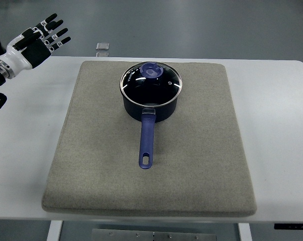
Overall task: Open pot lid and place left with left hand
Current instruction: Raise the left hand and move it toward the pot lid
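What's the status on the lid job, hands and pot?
Left hand up at far left, fingers spread, holding nothing; right hand out of view. Lid seated on pot, back middle of mat. Nothing between hand and lid knob.

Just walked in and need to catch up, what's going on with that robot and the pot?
Nothing is being handled yet. The blue pot sits on a grey mat on the white table, its glass lid still on and its handle toward the robot. The left hand hovers open at the far left corner, well away from it.
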You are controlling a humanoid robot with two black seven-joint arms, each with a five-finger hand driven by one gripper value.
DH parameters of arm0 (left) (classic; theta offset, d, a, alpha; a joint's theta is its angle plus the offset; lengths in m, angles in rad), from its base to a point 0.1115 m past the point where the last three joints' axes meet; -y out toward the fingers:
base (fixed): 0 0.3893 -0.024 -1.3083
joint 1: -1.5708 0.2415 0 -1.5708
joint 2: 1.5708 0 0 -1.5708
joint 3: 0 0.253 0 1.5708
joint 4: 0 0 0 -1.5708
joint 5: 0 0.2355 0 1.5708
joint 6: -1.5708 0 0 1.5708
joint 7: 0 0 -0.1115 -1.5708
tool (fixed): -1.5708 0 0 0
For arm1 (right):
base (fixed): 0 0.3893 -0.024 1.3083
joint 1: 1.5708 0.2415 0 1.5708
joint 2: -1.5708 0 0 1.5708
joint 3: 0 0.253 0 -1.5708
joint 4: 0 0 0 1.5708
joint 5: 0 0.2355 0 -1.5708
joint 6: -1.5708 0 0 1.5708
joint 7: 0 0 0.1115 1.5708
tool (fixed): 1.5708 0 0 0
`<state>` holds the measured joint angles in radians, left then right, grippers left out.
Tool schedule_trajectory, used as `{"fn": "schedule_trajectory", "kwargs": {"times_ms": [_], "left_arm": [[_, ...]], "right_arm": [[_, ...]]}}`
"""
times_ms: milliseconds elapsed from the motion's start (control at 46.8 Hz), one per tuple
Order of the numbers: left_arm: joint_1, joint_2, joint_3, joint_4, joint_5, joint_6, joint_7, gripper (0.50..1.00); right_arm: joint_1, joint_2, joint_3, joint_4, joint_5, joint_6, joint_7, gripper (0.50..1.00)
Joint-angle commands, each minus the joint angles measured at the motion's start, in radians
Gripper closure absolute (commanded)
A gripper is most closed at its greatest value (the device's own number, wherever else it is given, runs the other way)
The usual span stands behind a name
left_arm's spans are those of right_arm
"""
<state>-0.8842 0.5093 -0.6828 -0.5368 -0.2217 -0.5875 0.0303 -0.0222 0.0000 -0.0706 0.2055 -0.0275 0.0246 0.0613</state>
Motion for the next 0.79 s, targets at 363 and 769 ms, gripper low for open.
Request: {"fn": "schedule_trajectory", "kwargs": {"times_ms": [363,769], "left_arm": [[-0.007,-0.002,0.003,0.001,0.053,-0.005,0.002,0.508],[-0.105,0.015,0.002,-0.011,0.684,-0.023,-0.299,0.519]], "right_arm": [[0.001,0.000,0.000,-0.001,-0.002,0.000,0.000,0.583],[0.001,0.000,0.000,-0.003,-0.002,-0.002,0.000,0.583]]}}
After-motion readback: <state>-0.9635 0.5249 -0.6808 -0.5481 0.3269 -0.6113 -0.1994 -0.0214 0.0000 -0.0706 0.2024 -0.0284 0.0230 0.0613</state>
